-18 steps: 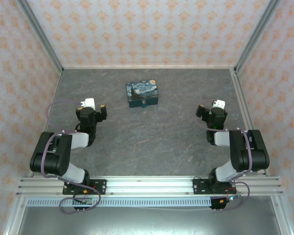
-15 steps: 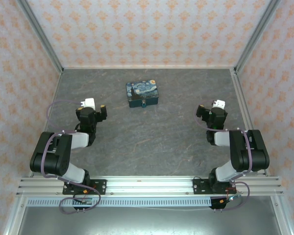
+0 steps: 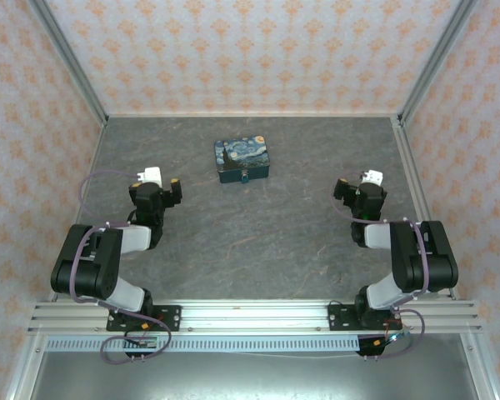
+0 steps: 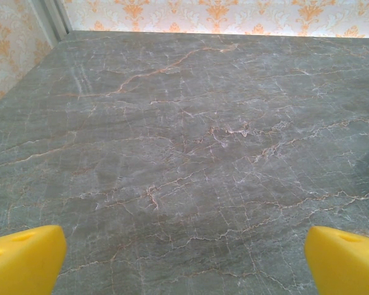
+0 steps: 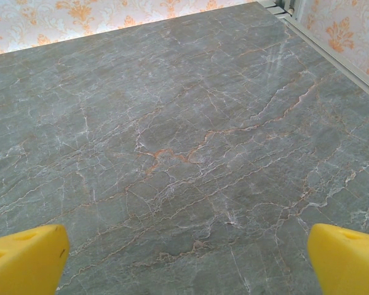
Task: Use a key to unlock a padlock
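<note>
The left gripper (image 3: 156,190) stands wide open and holds nothing; in its wrist view the yellow fingertips (image 4: 23,258) sit far apart over bare table (image 3: 258,242). The right gripper (image 3: 359,193) is spread just as wide and is also empty, its fingertips (image 5: 24,257) at the bottom corners of its own view. The padlock (image 3: 244,177) lies against the near side of the tin (image 3: 242,157), ahead and to the right of the left gripper, ahead and to the left of the right one, well apart from both.
</note>
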Controlling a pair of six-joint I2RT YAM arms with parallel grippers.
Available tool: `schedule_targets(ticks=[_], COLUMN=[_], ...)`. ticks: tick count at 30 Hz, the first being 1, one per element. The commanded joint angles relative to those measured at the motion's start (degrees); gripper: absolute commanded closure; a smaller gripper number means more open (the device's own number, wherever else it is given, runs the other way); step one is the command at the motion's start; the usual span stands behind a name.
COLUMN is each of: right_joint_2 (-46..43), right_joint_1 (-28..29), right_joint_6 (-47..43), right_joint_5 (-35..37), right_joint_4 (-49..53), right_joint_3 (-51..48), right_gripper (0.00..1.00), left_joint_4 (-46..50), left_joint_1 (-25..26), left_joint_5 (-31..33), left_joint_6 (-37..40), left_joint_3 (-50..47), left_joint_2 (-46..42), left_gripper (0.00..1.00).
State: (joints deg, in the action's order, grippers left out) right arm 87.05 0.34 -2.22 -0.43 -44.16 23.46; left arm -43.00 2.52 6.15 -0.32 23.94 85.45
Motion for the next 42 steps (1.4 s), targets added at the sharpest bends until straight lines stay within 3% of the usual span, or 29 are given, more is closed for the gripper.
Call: schedule_targets(ticks=[1,9,12,16,19,24,27,32,39,42], right_joint_2=[0.17,0.09,-2.03,-13.15,-21.15,-30.18,-32.67,-33.18,-26.03,-20.73], right_joint_1=[0.38,0.45,0.38,0.44,0.46,1.22,2.95,9.88,23.51,26.63], right_joint_6=[-0.15,-0.15,0.85,1.53,4.65,13.75,17.90,24.57,30.44,33.08], right_joint_5=[0.89,0.87,3.11,4.09,4.39,-2.62,-7.77,-12.46,-7.59,-1.66], right_joint_4=[0.13,-0.15,1.68,13.28,28.36,50.04,60.21,69.15,74.70,82.13], right_joint_3=[0.86,0.63,0.70,2.33,6.22,11.58,14.16,14.45,14.68,17.76], right_gripper=[0.01,0.01,0.01,0.01,0.01,0.01,0.01,0.00,0.12,0.21], left_joint_4=[0.48,0.17,7.62,19.17,31.20,46.63,44.80,39.32,33.36,32.19], left_joint_1=[0.20,0.12,0.20,0.20,0.19,0.41,2.92,11.33,17.09,18.02], left_joint_5=[0.00,-0.21,0.01,2.92,3.35,-9.04,-15.07,-16.87,-17.85,-18.28], left_joint_6=[0.71,0.75,0.73,-1.80,-9.16,-19.27,-25.57,-32.26,-35.82,-36.76], left_joint_3=[0.49,0.32,2.78,5.45,9.35,17.07,15.10,11.95,11.90,12.09], left_joint_2=[0.33,0.20,-3.88,-15.48,-22.34,-22.70,-23.52,-22.47,-18.07,-16.84], left_gripper=[0.00,0.00,0.00,0.00,0.00,0.00,0.00,0.00,0.00,0.00])
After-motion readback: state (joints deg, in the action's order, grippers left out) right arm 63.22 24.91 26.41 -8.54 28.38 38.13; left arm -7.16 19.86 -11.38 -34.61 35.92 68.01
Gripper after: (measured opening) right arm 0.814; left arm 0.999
